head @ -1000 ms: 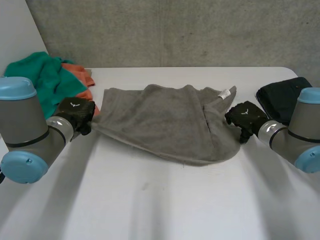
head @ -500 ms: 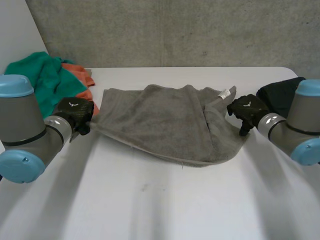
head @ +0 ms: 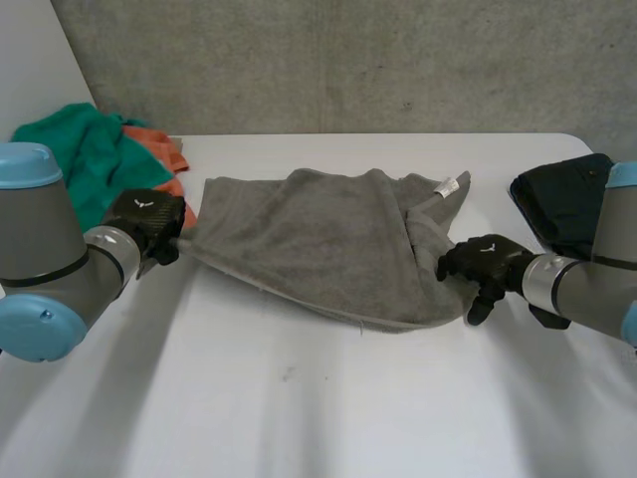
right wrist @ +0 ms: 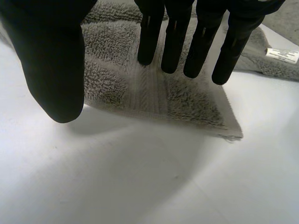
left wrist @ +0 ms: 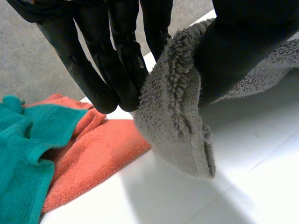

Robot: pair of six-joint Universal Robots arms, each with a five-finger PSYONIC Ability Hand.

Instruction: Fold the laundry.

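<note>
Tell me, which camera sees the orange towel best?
The left wrist view: the orange towel lies big and close by the left hand, partly under a teal cloth. The head view shows just a strip beside that cloth.

White table (head: 328,398), near half bare. Grey towel (head: 318,244) lies rumpled across the middle, its right part folded over itself, with a white label (head: 447,186) at its far right corner. Far left: bunched green cloth (head: 85,159) over an orange towel (head: 164,159), which is just beside the grey towel's left end. Far right: black cloth (head: 562,199), folded, apart from the grey towel.
</note>
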